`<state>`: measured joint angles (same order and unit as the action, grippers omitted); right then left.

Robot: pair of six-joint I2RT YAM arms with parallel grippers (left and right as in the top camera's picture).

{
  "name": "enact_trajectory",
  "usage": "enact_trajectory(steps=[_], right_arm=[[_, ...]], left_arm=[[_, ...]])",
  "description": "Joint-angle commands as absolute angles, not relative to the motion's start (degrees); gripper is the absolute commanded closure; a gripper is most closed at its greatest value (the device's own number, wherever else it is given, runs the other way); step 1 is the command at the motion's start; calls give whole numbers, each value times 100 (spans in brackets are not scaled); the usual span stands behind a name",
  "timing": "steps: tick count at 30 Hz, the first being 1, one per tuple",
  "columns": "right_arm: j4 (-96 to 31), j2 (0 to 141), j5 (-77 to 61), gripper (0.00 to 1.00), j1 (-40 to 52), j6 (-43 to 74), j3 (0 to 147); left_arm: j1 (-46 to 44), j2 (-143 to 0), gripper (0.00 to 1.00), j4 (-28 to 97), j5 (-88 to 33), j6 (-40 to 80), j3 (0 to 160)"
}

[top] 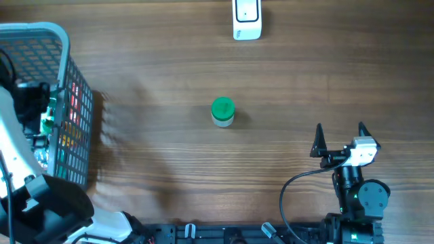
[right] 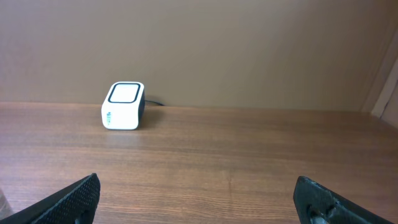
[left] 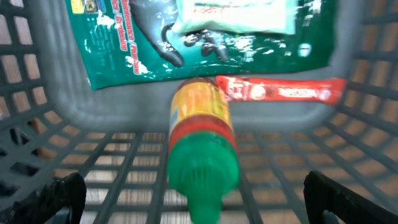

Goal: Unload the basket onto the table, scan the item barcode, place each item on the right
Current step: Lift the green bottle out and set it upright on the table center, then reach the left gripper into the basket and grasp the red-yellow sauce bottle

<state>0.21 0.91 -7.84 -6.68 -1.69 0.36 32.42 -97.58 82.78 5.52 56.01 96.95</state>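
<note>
My left gripper (left: pixel 196 200) is above the grey wire basket (top: pixel 66 47) at the table's left and stands open. A bottle (left: pixel 200 127) with a green cap and a yellow and red label leans against the basket wall. Its cap points at the camera, below the two fingers, and neither finger touches it. The white barcode scanner (top: pixel 247 19) stands at the far edge of the table, also seen as the scanner (right: pixel 123 106) in the right wrist view. My right gripper (top: pixel 340 129) hangs open and empty at the near right, facing the scanner.
Behind the bottle in the basket lie a green packet (left: pixel 124 56) and a red stick sachet (left: pixel 280 92). The basket walls (left: pixel 37 93) rise on both sides below the left gripper. A small jar with a green lid (top: pixel 222 112) stands at mid-table.
</note>
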Motion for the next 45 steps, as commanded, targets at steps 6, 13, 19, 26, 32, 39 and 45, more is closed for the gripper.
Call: enact_trajectory(steps=[6, 13, 19, 26, 32, 39, 45], right_arm=[[43, 80, -727, 0, -648, -110, 30], [43, 80, -727, 0, -648, -113, 30], [40, 80, -727, 0, -648, -110, 30], [40, 80, -727, 0, -648, -113, 30], [43, 80, -727, 0, -648, -110, 30], [43, 80, -727, 0, -648, -110, 30], [40, 80, -727, 0, -648, -110, 30]], left_arm=[[3271, -9762, 0, 7583, 543, 5769, 8549], [3271, -9762, 15, 7083, 545, 5769, 8020], [3271, -9760, 41, 7037, 545, 5767, 8009], [3271, -9712, 56, 7006, 548, 5741, 8077], [3271, -9441, 60, 7196, 548, 5721, 8431], [3271, -8932, 61, 7454, 548, 5704, 9000], [3271, -8423, 27, 7448, 567, 5708, 9045]])
